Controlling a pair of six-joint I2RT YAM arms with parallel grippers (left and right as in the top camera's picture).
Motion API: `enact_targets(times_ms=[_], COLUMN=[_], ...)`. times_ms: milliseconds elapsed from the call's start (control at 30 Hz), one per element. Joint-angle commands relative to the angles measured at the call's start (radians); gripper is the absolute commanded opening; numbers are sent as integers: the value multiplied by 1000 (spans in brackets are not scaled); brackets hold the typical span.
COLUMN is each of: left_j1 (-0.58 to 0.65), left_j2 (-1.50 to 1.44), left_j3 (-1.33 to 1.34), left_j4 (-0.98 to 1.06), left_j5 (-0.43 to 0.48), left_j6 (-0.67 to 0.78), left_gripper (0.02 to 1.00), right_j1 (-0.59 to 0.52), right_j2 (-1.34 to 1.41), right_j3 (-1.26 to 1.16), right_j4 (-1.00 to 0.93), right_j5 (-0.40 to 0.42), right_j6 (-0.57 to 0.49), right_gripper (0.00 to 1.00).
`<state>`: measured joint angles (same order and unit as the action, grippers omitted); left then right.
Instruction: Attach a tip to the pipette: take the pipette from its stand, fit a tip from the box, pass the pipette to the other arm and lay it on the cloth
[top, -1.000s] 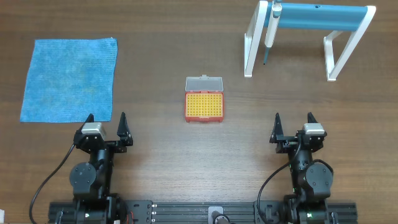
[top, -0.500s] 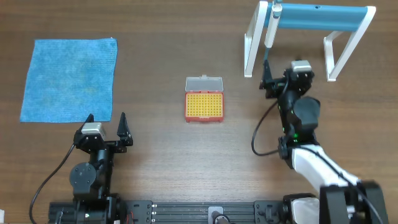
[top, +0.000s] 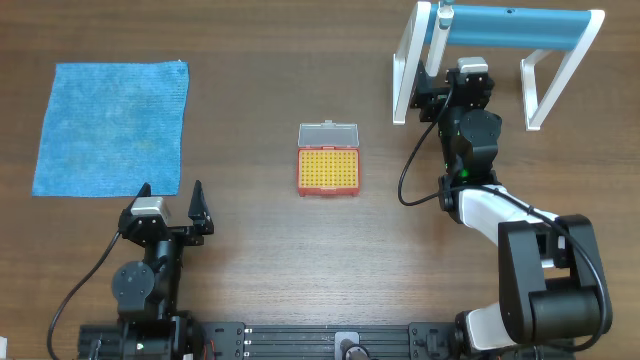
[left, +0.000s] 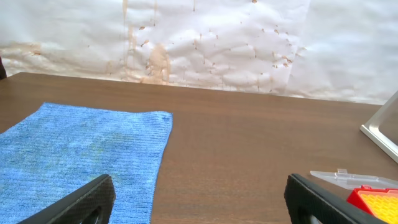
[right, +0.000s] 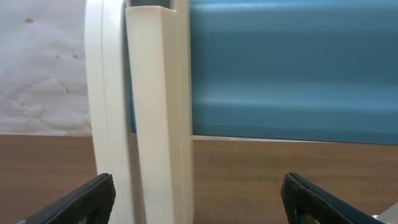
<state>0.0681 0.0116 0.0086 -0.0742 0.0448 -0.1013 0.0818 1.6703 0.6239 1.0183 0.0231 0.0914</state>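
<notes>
The pipette (top: 439, 40) hangs at the left end of the blue-and-white stand (top: 515, 27) at the far right. My right gripper (top: 453, 86) is right at that end of the stand, open, just in front of the pipette's lower part, which it hides. In the right wrist view the open gripper (right: 199, 214) faces a pale upright (right: 155, 112) and the stand's blue bar (right: 292, 68). The tip box (top: 328, 172), orange with yellow tips and its lid open, sits mid-table. The blue cloth (top: 110, 130) lies at the far left. My left gripper (top: 170, 205) rests open near its base, holding nothing.
The left wrist view has the cloth (left: 74, 155) close ahead and a corner of the tip box (left: 373, 202) off to the side. The stand's white legs (top: 403, 70) flank the right gripper. Bare wooden table lies between box, cloth and stand.
The right arm has left its rest near the front edge and reached up the table to the stand's left end. The left arm, box and cloth have not moved.
</notes>
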Motion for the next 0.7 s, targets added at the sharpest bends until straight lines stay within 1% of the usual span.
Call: enact_targets(times_ms=[33, 467, 533, 700], left_j1=[-3, -3, -3, -3], left_j2=[-5, -5, -5, -5], left_j3=[-3, -3, -3, -3], left_j4=[-5, -5, -5, -5], left_j5=[-8, -8, -8, -8], left_j6=[13, 13, 13, 13], left_gripper=[882, 882, 882, 882], right_j1=[5, 4, 4, 0], right_j2=[42, 113, 118, 123], right_j3=[35, 104, 108, 118], right_j4=[20, 20, 20, 19], right_j5=[60, 61, 85, 85], right_j6=[0, 0, -5, -15], right_gripper=[866, 866, 866, 866])
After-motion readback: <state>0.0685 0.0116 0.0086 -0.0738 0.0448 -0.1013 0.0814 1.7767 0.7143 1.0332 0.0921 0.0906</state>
